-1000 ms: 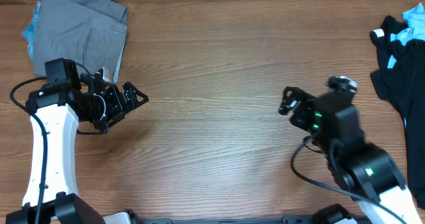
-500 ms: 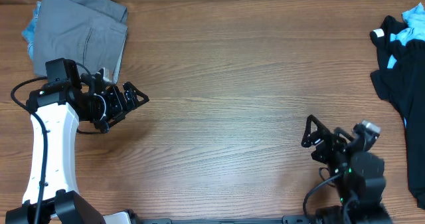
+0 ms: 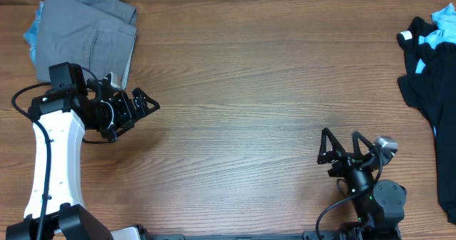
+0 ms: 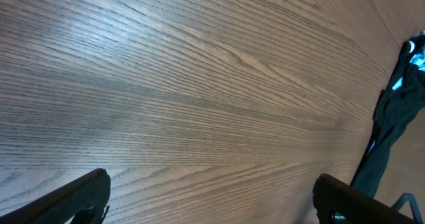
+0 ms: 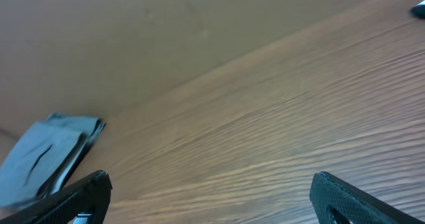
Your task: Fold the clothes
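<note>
Grey cotton trousers (image 3: 85, 33), folded flat, lie at the far left corner of the brown wood-grain tabletop (image 3: 242, 90). They rest on a light-blue denim garment (image 3: 32, 33) that peeks out at their left edge. A crumpled black garment with light-blue and white parts (image 3: 427, 76) lies at the right edge. The left pincer (image 3: 146, 102), near the trousers, is spread wide and empty. The right pincer (image 3: 340, 146), near the front edge, also gapes, holding nothing.

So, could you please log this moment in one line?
left end effector: open, empty | right end effector: open, empty | grey trousers: folded, top-left | black garment: heaped, right edge
</note>
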Controlling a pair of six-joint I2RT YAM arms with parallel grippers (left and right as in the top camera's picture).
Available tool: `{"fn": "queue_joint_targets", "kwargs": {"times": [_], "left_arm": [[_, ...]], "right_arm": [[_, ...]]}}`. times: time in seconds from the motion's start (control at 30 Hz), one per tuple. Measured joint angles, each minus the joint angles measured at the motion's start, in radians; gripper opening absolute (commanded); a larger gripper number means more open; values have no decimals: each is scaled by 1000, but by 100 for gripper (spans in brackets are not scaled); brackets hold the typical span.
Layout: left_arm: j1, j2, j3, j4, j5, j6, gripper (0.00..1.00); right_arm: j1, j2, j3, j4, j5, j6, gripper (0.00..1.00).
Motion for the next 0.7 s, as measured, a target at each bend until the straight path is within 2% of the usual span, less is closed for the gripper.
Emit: {"fn": "queue_joint_targets", "kwargs": {"times": [0.17,0.47,0.7], "left_arm": [[0,0,0,0,0,0,100],[0,0,0,0,0,0,100],[0,0,0,0,0,0,100]], "right_arm": [[-64,-59,-27,2,-1,-6,100],[-70,-62,-93,120,-2,-17,100],[-70,-62,-114,187,-60,-111,100]]}}
